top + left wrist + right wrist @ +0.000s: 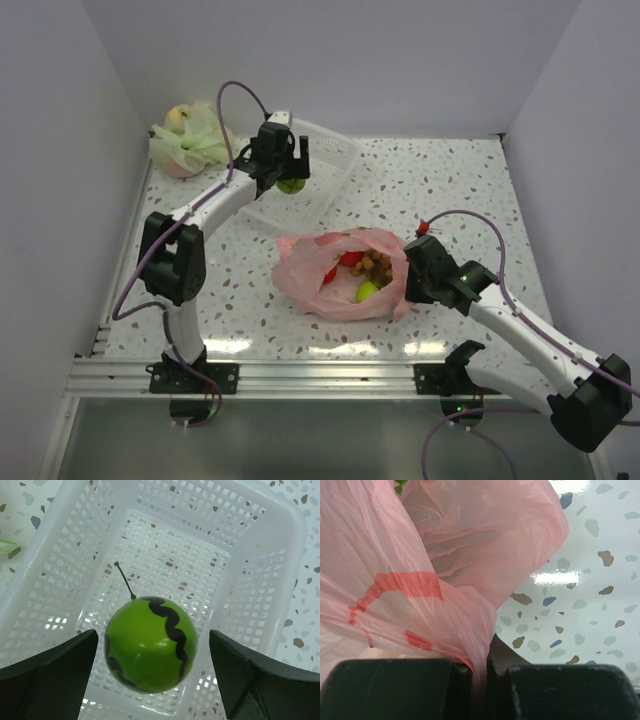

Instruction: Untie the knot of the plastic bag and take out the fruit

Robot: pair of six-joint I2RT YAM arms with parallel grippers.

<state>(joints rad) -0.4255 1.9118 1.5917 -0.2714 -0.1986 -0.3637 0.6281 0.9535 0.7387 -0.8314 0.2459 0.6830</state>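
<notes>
Plastic bag (340,272), pink and crinkled, lies at the centre of the speckled table (450,190) with its mouth open. The fruit in it can be seen: red pieces (350,258), brown berries (378,265) and a green ball (368,291). A white basket (335,160) sits at 12 o'clock, and a pale green bag (190,140) is in the 10 o'clock corner. The left gripper (284,172) hangs over the basket with its jaws wide apart. A striped green fruit (150,647) with a thin stem sits between them, with a gap showing on each side. Whether it rests on the basket floor cannot be told. The right gripper (410,270), at the bag's 3 o'clock edge, has its jaws pressed together on a fold of the pink plastic.
</notes>
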